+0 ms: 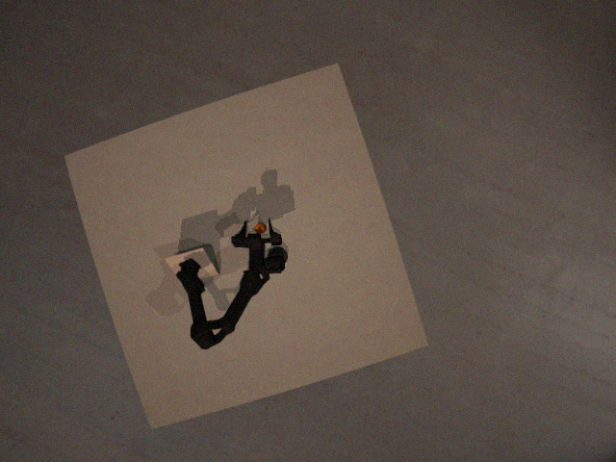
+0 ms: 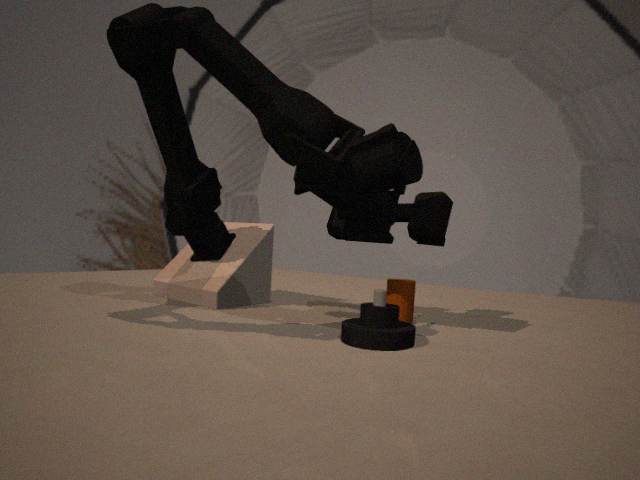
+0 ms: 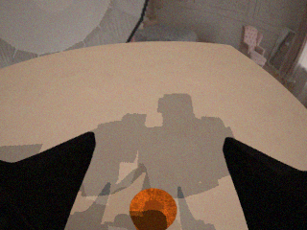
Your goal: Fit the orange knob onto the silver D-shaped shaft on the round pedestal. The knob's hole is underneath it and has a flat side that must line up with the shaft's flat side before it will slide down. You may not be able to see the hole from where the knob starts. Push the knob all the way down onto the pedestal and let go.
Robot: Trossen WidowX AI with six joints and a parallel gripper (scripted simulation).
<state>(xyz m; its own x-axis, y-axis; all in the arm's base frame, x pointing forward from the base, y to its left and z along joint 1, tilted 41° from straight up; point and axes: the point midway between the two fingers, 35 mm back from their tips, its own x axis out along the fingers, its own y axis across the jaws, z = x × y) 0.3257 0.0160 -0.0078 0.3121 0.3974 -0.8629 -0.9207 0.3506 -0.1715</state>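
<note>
The orange knob [image 1: 260, 227] [image 2: 405, 298] [image 3: 153, 207] stands upright on the table, behind and to the right of the pedestal in the exterior view. Its underside hole is hidden. The black round pedestal [image 2: 377, 336] has a raised hub, and the bare silver shaft [image 2: 379, 297] stands up from it. The shaft's flat side cannot be made out. My gripper [image 1: 258, 220] [image 2: 402, 236] [image 3: 160, 142] is wide open and empty, above the knob. In the wrist view the knob lies low between the spread fingers, farther away than the fingertips.
The arm's pale wedge-shaped base [image 1: 206, 261] [image 2: 245, 268] stands at the left in the exterior view. The arm's shadow falls across the tan table top [image 1: 338, 298] [image 2: 206, 403] around the knob. The pedestal is mostly covered by the arm in the top view.
</note>
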